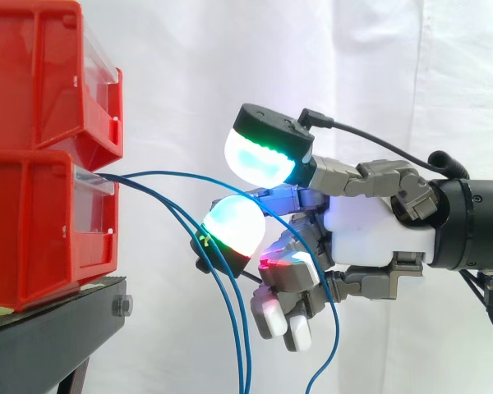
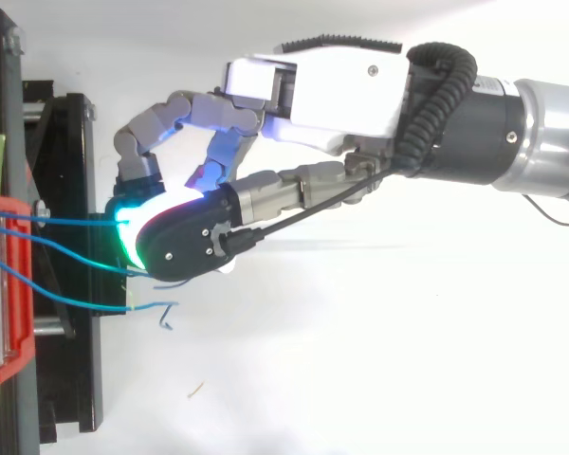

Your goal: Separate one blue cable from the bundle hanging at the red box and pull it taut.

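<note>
The robot's hand [image 1: 378, 226] is level with the front of the lower red bin [image 1: 41, 230] and stops just short of it, among the blue cables [image 1: 148, 173] that leave the bin's front lip and droop below it. One outer cable [image 1: 335, 320] arcs farther from the bin than the rest and crosses the hand before falling. Whether the hand grips any cable cannot be told. The bin sits beneath an upper red bin [image 1: 41, 74] and on top of a black stand [image 1: 49, 336] — a white curtain [image 1: 312, 57] hangs behind it.

Bright, diffuse light: white fabric curtain [image 1: 312, 66] right of the stacked red plastic bins [image 1: 33, 213] nearly washed out, faint fold shadows; black metal stand [image 1: 49, 336] below them dark
</note>
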Available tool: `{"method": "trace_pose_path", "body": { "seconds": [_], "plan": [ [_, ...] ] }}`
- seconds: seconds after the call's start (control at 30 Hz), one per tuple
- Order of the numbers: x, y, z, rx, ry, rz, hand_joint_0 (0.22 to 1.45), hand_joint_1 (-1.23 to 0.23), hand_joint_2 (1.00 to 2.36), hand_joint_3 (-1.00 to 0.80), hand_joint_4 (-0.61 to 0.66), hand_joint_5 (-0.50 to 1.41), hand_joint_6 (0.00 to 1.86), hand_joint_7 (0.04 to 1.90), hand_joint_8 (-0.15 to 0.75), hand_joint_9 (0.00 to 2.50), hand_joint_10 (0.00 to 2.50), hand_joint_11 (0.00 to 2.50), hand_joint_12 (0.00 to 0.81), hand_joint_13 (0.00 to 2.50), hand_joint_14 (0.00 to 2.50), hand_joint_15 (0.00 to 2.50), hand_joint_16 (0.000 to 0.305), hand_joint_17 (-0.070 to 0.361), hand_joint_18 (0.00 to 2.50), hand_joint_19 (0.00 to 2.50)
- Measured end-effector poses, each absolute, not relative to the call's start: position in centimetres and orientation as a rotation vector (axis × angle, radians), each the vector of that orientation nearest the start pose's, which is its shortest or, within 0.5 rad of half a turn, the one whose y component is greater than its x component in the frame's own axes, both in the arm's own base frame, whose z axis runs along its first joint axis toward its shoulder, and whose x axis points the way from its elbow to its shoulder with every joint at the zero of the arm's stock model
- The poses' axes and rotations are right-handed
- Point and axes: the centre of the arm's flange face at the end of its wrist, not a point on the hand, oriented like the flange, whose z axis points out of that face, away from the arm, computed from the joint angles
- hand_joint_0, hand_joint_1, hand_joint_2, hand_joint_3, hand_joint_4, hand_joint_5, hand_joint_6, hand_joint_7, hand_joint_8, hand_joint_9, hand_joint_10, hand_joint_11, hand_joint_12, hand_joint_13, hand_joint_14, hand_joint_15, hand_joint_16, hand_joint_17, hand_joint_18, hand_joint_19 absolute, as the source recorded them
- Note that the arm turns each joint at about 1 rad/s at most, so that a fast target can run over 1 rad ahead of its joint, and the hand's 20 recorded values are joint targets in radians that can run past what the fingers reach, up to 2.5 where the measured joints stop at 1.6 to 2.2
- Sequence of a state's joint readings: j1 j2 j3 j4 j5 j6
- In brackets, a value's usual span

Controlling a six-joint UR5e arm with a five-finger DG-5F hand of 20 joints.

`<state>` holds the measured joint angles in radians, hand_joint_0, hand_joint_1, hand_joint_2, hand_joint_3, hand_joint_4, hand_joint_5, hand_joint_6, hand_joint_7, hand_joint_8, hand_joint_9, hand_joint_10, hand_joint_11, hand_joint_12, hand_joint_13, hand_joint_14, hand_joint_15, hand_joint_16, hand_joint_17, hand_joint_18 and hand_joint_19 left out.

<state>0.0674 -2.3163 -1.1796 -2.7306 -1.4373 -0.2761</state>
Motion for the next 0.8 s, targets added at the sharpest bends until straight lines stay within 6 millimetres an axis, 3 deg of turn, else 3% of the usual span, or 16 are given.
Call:
{"method": "trace_pose_path", "body": {
  "seconds": [0.27, 0.3, 0.37, 0.53, 0.63, 0.8],
  "plan": [
    [76.85, -9.49, 24.48, 1.009, 1.238, 0.98, 0.59, -0.63, 1.01, -0.17, 0.17, -0.13, 0.83, 1.12, 0.424, 1.24, 0.02, 1.2, 0.405, 1.13, 0.02, 0.64, 0.052, 0.118, 1.16, 0.51],
    [76.86, -9.49, 24.48, 1.009, 1.238, 0.98, 0.58, -0.68, 1.01, -0.2, 0.18, -0.14, 0.86, 1.1, 0.427, 1.29, 0.01, 1.36, 0.42, 1.14, 0.02, 0.67, 0.054, 0.121, 1.17, 0.53],
    [76.86, -9.45, 24.49, 1.008, 1.238, 0.981, 0.56, -0.68, 1.01, -0.29, 0.17, -0.14, 0.87, 1.09, 0.401, 1.28, 0.01, 1.38, 0.407, 1.13, 0.02, 0.68, 0.052, 0.116, 1.14, 0.54],
    [76.88, -9.38, 24.5, 1.007, 1.238, 0.982, 0.53, -0.52, 1.0, -0.5, 0.14, -0.14, 0.86, 1.1, 0.374, 1.24, 0.01, 1.37, 0.382, 1.09, 0.02, 0.71, 0.046, 0.104, 1.07, 0.6],
    [76.89, -9.36, 24.5, 1.006, 1.238, 0.984, 0.5, -0.4, 1.0, -0.5, 0.15, -0.13, 0.85, 1.06, 0.385, 1.27, 0.01, 1.37, 0.398, 1.13, 0.02, 0.74, 0.05, 0.112, 1.1, 0.63],
    [76.88, -9.36, 24.49, 1.01, 1.237, 0.985, 0.48, -0.37, 1.0, -0.5, 0.15, -0.13, 0.82, 1.05, 0.389, 1.29, 0.01, 1.4, 0.414, 1.18, 0.02, 0.83, 0.052, 0.117, 1.13, 0.63]
  ]
}}
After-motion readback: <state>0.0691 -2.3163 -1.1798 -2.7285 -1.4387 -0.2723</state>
